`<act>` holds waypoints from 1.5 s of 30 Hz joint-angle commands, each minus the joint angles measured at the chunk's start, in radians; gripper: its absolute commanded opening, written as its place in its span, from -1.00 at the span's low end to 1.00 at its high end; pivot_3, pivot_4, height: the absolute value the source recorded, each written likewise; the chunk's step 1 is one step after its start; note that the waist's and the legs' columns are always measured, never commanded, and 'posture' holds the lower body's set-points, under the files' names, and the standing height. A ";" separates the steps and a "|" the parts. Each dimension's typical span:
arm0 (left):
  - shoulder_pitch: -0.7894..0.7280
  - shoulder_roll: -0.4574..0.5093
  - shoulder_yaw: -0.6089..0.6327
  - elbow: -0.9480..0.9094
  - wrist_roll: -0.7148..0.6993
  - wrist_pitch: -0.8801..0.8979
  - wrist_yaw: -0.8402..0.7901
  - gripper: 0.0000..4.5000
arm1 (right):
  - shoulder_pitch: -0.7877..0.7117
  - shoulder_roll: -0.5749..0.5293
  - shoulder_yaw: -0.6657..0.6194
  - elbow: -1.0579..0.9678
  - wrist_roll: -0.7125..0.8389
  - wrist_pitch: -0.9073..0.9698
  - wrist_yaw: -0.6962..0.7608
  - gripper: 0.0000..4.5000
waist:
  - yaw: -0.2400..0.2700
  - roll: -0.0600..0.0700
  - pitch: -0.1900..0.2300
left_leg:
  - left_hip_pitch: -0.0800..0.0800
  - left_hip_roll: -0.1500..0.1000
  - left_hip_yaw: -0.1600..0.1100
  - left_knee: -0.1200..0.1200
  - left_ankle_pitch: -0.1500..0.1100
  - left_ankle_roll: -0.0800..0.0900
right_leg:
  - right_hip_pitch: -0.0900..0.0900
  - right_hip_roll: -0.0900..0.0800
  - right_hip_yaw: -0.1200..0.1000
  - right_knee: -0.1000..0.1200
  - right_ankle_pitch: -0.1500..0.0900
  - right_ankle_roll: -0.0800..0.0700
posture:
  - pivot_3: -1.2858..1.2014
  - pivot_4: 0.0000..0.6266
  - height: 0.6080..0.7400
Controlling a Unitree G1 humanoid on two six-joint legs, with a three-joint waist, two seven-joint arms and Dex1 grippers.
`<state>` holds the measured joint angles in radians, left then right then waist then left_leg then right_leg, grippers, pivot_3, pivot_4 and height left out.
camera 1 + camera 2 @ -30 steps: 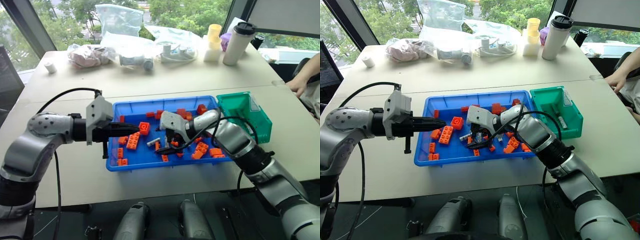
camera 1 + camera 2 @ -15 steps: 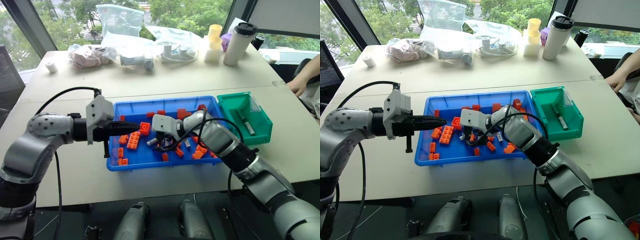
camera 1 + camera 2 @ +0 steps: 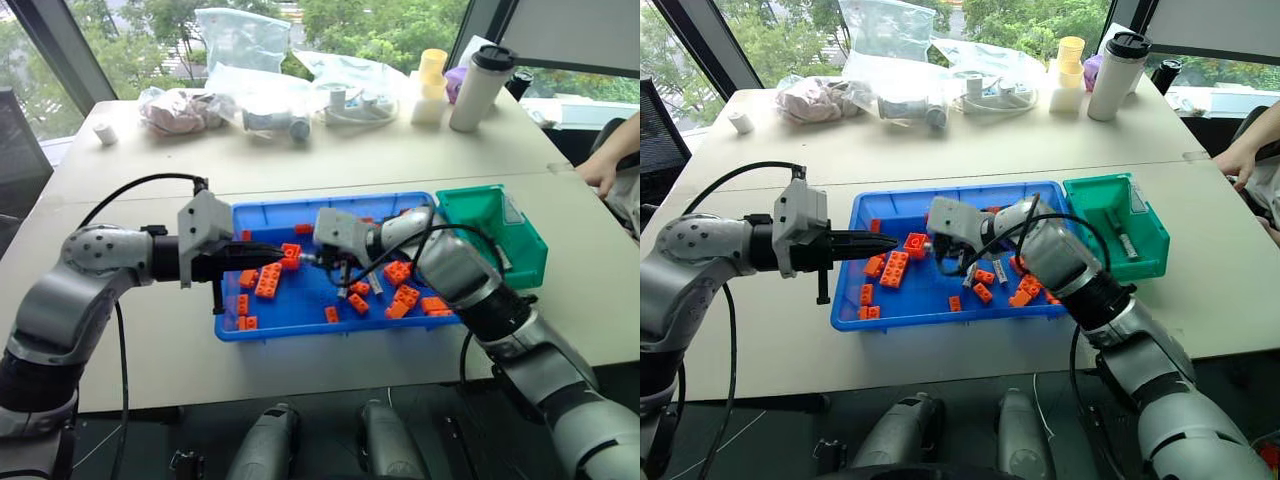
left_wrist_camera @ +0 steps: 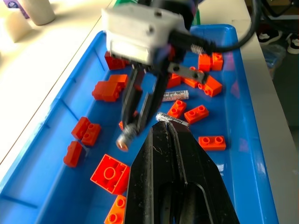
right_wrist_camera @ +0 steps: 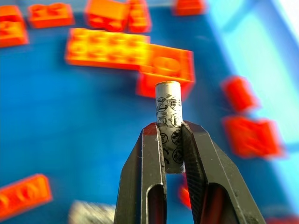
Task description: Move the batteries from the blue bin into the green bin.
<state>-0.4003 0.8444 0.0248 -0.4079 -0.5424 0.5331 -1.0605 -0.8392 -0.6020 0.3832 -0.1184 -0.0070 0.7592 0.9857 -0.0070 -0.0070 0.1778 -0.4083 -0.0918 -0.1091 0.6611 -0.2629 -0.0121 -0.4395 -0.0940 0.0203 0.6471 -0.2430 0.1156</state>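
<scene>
Left eye view, surface (image 3: 400, 160): carries both bins.
Blue bin (image 3: 262, 326): bricks, loose batteries (image 4: 174, 95).
Green bin (image 3: 520, 240): right, touching blue.
Right gripper (image 5: 172, 140): jaws clamped on one battery (image 5: 169, 116), above blue bin.
Left gripper (image 3: 262, 257): jaws closed, empty.
Risk: shallow end-grip, battery may slip.

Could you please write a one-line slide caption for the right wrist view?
Right gripper pinches a battery above the blue bin scattered with orange bricks.

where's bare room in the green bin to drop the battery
The green bin is mostly bare: one battery lies along its middle, with free floor on either side. The blue bin is crowded with bricks. The right claw grips a battery.
</scene>
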 commanded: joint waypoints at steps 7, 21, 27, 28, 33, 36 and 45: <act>-0.021 -0.012 -0.005 0.005 0.002 -0.024 -0.009 -1.00 | 0.210 -0.391 -0.410 -0.026 0.026 0.048 -0.025 -0.99 | -0.003 0.000 0.000 | 0.000 0.001 0.001 -0.001 -0.001 0.001 | 0.000 0.000 0.000 -0.001 0.000 0.000 | 0.03 -0.52 1.00; -0.051 -0.026 -0.025 0.041 0.019 -0.043 -0.033 -1.00 | 0.312 -0.427 -0.462 -0.085 0.120 0.064 -0.052 0.62 | -0.004 0.001 0.000 | 0.001 0.001 0.003 -0.001 0.000 0.001 | 0.000 0.000 0.002 0.000 0.000 0.000 | 0.03 -0.52 1.00; -0.057 -0.026 -0.026 0.045 0.024 -0.045 -0.034 -1.00 | 0.186 -0.316 -0.344 -0.221 0.244 0.108 0.002 0.76 | -0.007 0.001 0.000 | 0.001 0.002 0.002 -0.001 -0.001 0.001 | 0.000 0.000 0.002 -0.001 0.000 0.000 | 0.03 -0.52 1.00; -0.059 -0.026 -0.027 0.047 0.025 -0.046 -0.034 -1.00 | 0.172 -0.287 -0.318 -0.238 0.263 0.116 0.009 0.76 | -0.006 0.001 0.000 | 0.001 0.002 0.002 -0.001 -0.001 0.001 | 0.000 0.000 0.002 -0.001 0.000 0.000 | 0.03 -0.52 1.00; -0.062 -0.026 -0.026 0.042 0.026 -0.045 -0.033 -1.00 | 0.163 -0.182 -0.145 -0.256 0.265 0.112 0.021 0.76 | 0.000 0.001 0.000 | 0.001 0.001 0.001 0.000 0.000 0.001 | 0.001 -0.001 0.001 -0.001 0.000 0.000 | 0.03 -0.52 1.00; -0.055 -0.022 -0.020 0.033 0.023 -0.042 -0.031 -1.00 | 0.160 -0.145 -0.081 -0.238 0.262 0.121 0.014 0.76 | 0.001 0.001 0.000 | 0.000 0.000 0.001 0.001 0.000 0.001 | 0.001 -0.001 0.000 -0.001 0.000 0.000 | 0.03 -0.52 1.00; -0.029 -0.013 -0.002 0.008 0.016 -0.033 -0.015 -1.00 | 0.144 -0.067 0.041 -0.177 0.223 0.146 -0.030 0.76 | -0.005 0.001 0.000 | 0.000 0.001 0.000 0.000 0.000 0.001 | 0.000 -0.001 0.000 0.000 0.000 0.000 | 0.03 -0.52 1.00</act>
<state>-0.4312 0.8205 -0.0126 -0.3654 -0.5126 0.4994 -1.0815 -0.6751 -0.6874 0.4067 -0.2930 0.2287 0.9092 0.9687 -0.0120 -0.0063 0.1781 -0.4081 -0.0909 -0.1087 0.6613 -0.2633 -0.0113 -0.4391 -0.0947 0.0205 0.6467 -0.2431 0.1156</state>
